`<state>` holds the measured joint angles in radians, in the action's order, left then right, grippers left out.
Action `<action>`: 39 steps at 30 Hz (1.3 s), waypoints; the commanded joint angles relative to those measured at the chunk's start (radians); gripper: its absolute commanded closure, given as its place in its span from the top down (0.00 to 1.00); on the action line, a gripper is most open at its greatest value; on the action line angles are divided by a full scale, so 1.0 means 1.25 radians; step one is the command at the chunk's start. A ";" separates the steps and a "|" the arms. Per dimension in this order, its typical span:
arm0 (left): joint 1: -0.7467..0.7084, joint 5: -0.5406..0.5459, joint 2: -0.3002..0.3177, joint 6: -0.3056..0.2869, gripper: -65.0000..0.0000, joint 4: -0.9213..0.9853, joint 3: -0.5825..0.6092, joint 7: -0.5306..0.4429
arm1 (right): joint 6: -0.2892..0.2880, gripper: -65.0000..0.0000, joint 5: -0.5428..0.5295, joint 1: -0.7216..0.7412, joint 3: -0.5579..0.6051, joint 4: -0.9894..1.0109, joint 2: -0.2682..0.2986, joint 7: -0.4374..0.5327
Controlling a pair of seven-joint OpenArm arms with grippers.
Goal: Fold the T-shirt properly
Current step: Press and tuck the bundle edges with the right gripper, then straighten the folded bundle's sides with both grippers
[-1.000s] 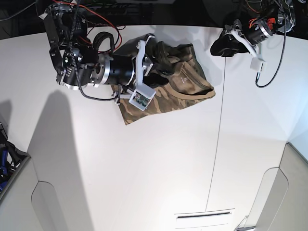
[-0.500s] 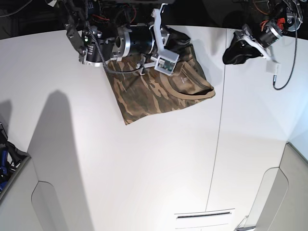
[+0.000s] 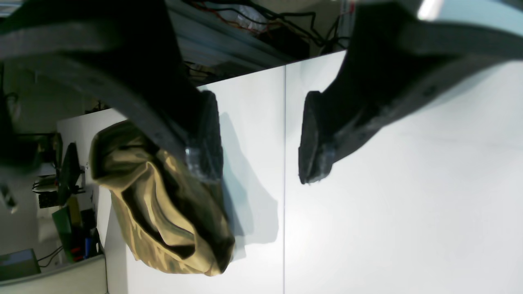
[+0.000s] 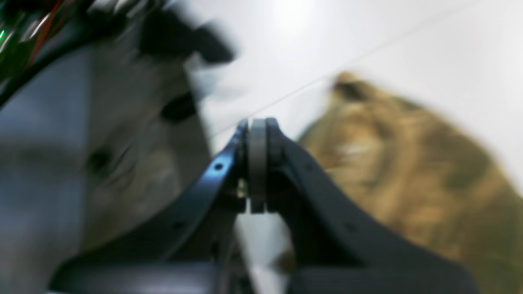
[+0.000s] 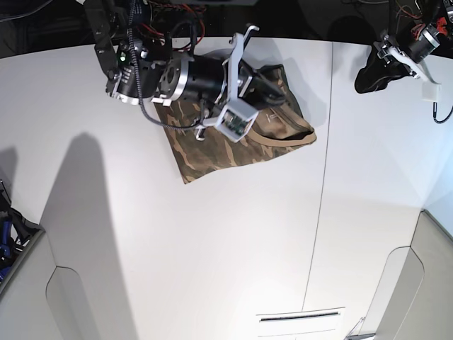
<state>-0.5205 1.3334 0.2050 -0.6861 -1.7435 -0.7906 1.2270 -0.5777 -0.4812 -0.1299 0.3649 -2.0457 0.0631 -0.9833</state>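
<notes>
Folded T-shirt [image 5: 241,138] flat on tabletop [image 5: 212,248]; right end effector [image 4: 257,163] pressed together, empty, above it; left end effector [image 3: 261,139] apart, off to the side.

Bright overhead light, motion-blurred right wrist view.
</notes>
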 commanded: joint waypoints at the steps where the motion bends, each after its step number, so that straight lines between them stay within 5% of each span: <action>1: -0.005 0.030 0.009 -0.010 0.51 -0.011 -0.005 -0.009 | -0.002 0.00 -0.001 0.006 -0.026 -0.009 -0.012 0.023; 10: -0.005 0.038 0.009 -0.010 0.51 -0.010 -0.005 -0.009 | -0.002 0.00 -0.022 0.005 -0.107 0.134 -0.001 0.028; 17: -0.005 0.049 0.009 -0.010 0.51 -0.010 -0.005 -0.009 | -0.015 0.00 -0.118 0.006 0.034 0.184 0.005 -0.006; 25: 0.002 0.067 0.012 -0.010 0.47 -0.016 -0.005 -0.008 | -0.016 0.00 -0.090 0.055 0.144 0.184 -0.002 -0.004; 33: 0.002 0.120 0.011 -0.010 0.09 -0.178 0.043 0.084 | 0.001 0.00 0.021 0.176 -0.016 0.184 -0.020 0.061; 37: 0.002 0.109 0.011 -0.010 0.04 -0.224 0.164 0.058 | 0.011 0.00 0.032 0.230 -0.130 0.193 -0.020 0.085; 39: 0.002 0.025 0.009 -0.010 0.04 -0.223 0.244 0.009 | 0.011 0.00 0.032 0.252 -0.171 0.213 -0.020 0.090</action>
<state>-0.5152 1.3331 0.2104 -0.6899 -2.0083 -0.4759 1.2461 -0.5610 -0.4278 0.1684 0.1490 -1.7660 0.0460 -0.8955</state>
